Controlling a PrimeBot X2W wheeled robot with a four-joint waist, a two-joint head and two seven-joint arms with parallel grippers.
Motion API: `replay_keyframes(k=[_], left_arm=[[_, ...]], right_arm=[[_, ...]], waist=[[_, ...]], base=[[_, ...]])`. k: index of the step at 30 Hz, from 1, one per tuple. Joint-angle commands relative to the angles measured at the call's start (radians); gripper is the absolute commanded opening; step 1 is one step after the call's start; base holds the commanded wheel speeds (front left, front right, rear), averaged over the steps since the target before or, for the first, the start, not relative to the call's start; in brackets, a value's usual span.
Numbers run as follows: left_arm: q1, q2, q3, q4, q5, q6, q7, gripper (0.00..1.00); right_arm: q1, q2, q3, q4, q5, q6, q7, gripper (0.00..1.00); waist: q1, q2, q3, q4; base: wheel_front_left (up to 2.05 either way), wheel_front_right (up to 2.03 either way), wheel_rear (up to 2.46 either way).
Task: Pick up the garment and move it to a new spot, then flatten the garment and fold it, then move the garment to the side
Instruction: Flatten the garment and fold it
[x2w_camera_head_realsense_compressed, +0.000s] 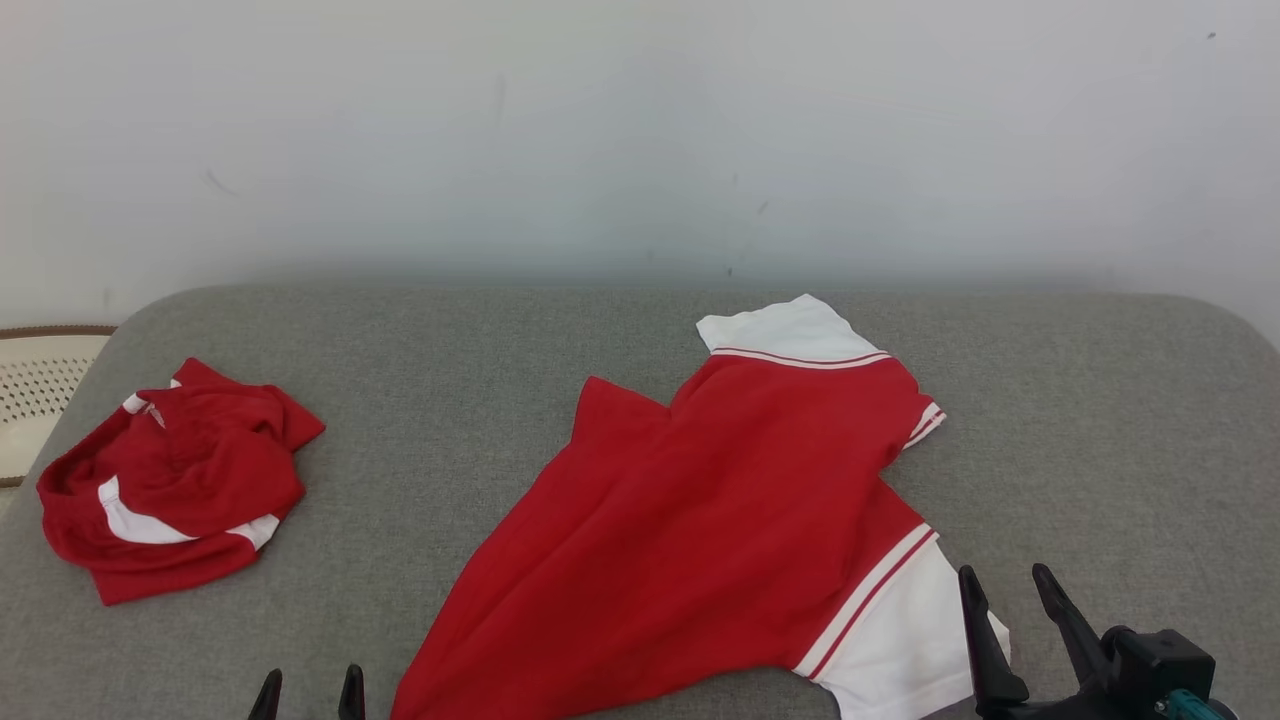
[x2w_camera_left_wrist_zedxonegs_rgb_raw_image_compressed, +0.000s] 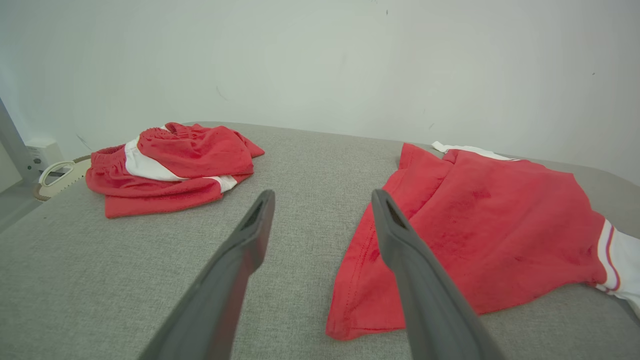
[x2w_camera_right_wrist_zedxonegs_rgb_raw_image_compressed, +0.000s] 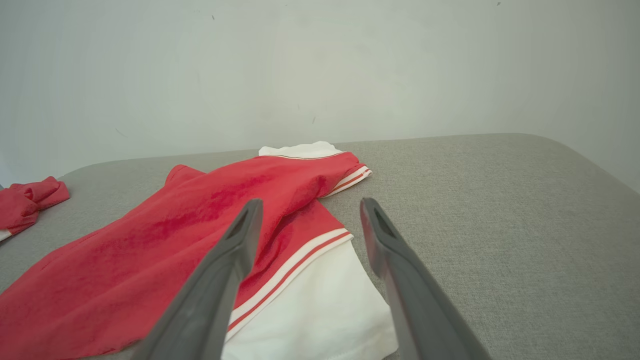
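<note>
A red garment (x2w_camera_head_realsense_compressed: 700, 530) with white striped sleeves lies spread, partly creased, on the grey surface; it also shows in the left wrist view (x2w_camera_left_wrist_zedxonegs_rgb_raw_image_compressed: 480, 230) and the right wrist view (x2w_camera_right_wrist_zedxonegs_rgb_raw_image_compressed: 165, 250). My left gripper (x2w_camera_head_realsense_compressed: 308, 690) sits open at the bottom edge, just left of the garment's hem; in its own view (x2w_camera_left_wrist_zedxonegs_rgb_raw_image_compressed: 322, 197) nothing lies between the fingers. My right gripper (x2w_camera_head_realsense_compressed: 1005, 580) stands open by the near white sleeve (x2w_camera_head_realsense_compressed: 900, 640); in its view (x2w_camera_right_wrist_zedxonegs_rgb_raw_image_compressed: 310, 205) the fingers hover over that sleeve (x2w_camera_right_wrist_zedxonegs_rgb_raw_image_compressed: 310, 305), holding nothing.
A second red-and-white garment (x2w_camera_head_realsense_compressed: 170, 480) lies crumpled at the far left of the grey padded surface (x2w_camera_head_realsense_compressed: 1100, 450), also seen as a heap (x2w_camera_left_wrist_zedxonegs_rgb_raw_image_compressed: 170, 165). A pale perforated object (x2w_camera_head_realsense_compressed: 40, 390) sits beyond the left edge. A white wall stands behind.
</note>
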Motion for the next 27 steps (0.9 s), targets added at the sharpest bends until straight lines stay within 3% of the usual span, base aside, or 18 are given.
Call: replay_keyframes(k=[1,27], left_arm=[[-0.005,0.007,-0.001,0.001,-0.001,0.004,0.001,1.0],[-0.007,0.015,-0.017,0.013,-0.015,0.019,-0.009,1.0]], right_arm=[[-0.003,0.0,0.0,0.002,-0.004,0.0,-0.002,1.0],[-0.008,-0.005,0.001,0.011,-0.004,0.0,0.0,1.0]], waist=[[0.0,0.0,0.001,0.0],[0.0,0.0,-0.003,-0.006]], base=[[0.0,0.0,0.0],[0.0,0.0,0.0]])
